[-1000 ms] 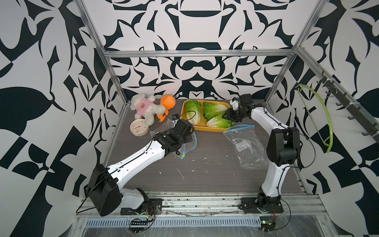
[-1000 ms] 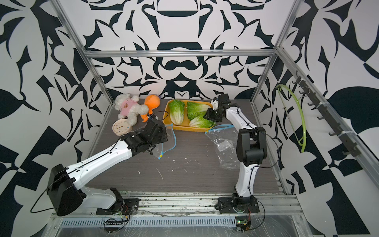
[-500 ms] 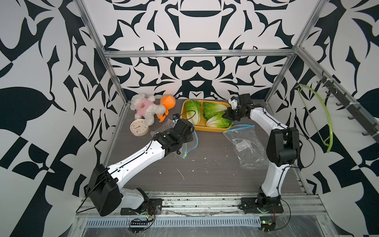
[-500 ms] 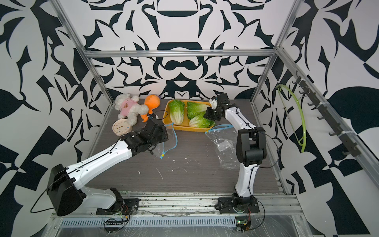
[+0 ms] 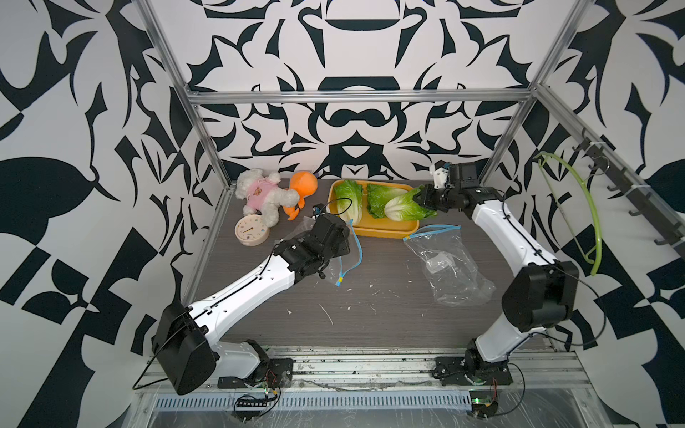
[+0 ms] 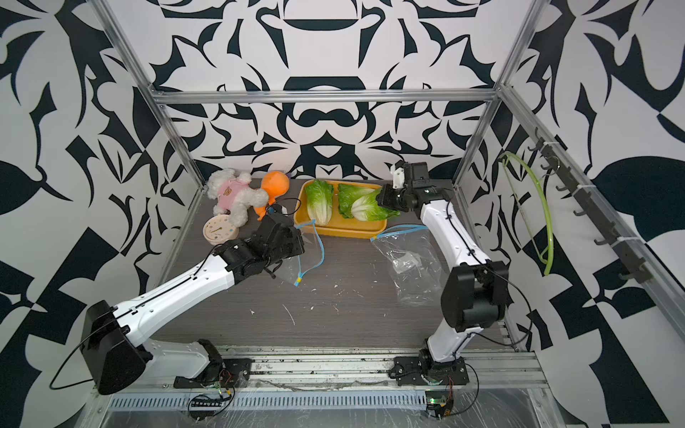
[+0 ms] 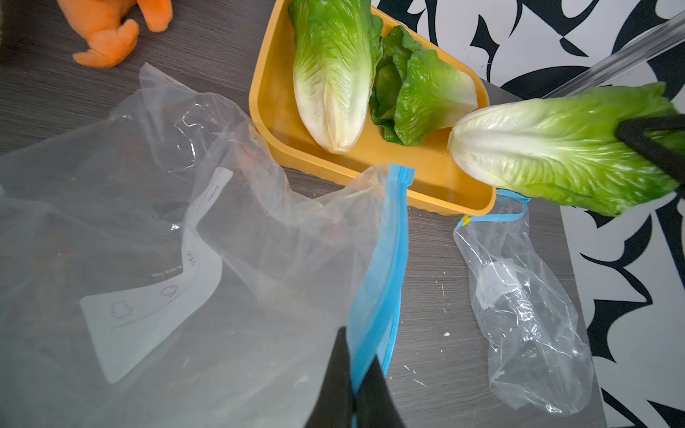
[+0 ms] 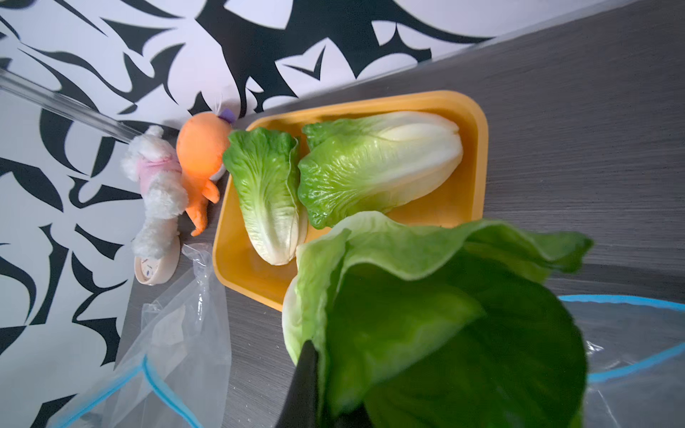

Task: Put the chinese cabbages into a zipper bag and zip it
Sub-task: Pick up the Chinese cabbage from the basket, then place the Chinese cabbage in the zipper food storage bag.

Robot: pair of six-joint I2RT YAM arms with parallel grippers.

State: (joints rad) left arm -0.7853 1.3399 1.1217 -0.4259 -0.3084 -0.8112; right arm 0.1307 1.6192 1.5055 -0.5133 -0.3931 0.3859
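Three chinese cabbages show in both top views. Two lie in the yellow tray (image 5: 385, 232): one on its left side (image 5: 350, 202), one in the middle (image 5: 376, 194). The third (image 5: 402, 209) hangs over the tray's right end, with my right gripper (image 5: 422, 198) shut on its leafy top; in the right wrist view the leaves (image 8: 444, 315) hide all but one finger (image 8: 305, 378). My left gripper (image 7: 354, 365) is shut on the blue zip edge of a clear zipper bag (image 7: 166, 241), left of the tray. A second zipper bag (image 5: 450, 266) lies crumpled below the tray's right corner.
A white plush bear (image 5: 265, 196), an orange plush toy (image 5: 302, 185) and a round clock (image 5: 251, 235) sit at the back left. A green hose (image 5: 582, 207) hangs on the right wall. Metal frame posts stand at the back corners.
My right gripper has shut on the right-hand cabbage's leafy end and lifted it slightly off the tray. The left arm and its bag have moved slightly.
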